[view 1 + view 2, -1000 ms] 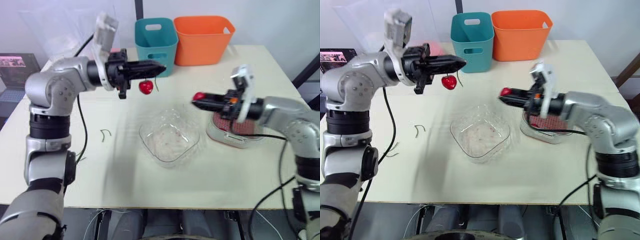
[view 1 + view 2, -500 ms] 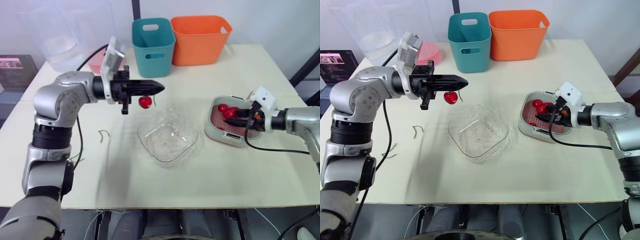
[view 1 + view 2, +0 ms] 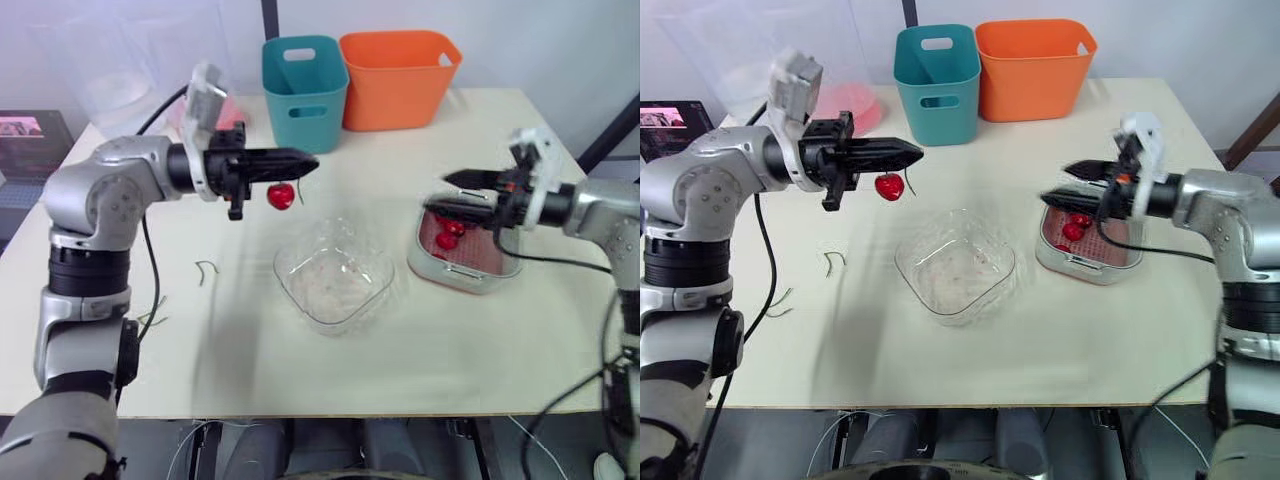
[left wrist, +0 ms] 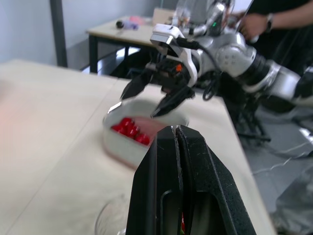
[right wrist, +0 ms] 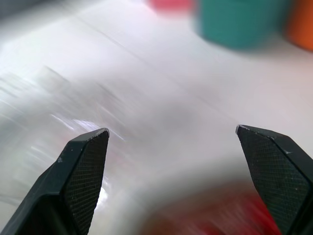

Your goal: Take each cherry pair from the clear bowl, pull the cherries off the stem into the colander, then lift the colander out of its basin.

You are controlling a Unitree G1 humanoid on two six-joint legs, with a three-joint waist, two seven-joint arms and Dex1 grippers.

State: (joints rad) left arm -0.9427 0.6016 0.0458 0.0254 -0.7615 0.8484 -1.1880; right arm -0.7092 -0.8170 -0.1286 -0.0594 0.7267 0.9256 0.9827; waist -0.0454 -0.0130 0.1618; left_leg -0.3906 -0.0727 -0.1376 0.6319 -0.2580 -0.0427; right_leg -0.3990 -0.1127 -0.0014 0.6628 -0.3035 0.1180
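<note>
The table [image 3: 300, 370] carries the clear bowl [image 3: 335, 285] nearest, about at its middle. The bowl holds no cherries, just faint reddish marks on its floor. A loose stem [image 3: 208, 268] lies flat on the table at 9 o'clock from the bowl, well apart from it.

At 3 o'clock from the bowl, near it, the white basin [image 3: 455, 280] stands with the red colander [image 3: 478, 255] seated inside. A few cherries [image 3: 450, 232] lie in the colander on the side toward the bowl. The right gripper [image 3: 436, 192] hangs above that side, its fingers spread wide apart with nothing between them.

At 11 o'clock from the bowl and raised off the table, the left gripper [image 3: 312, 160] has its fingers pressed together on a stem [image 3: 908, 182]. One cherry [image 3: 281, 195] hangs from it in the air.

At 12 o'clock, by the far edge, a teal bin [image 3: 305, 78] and an orange bin [image 3: 400, 75] stand side by side, touching. A person's hand [image 4: 254, 24] shows beyond the right arm.
</note>
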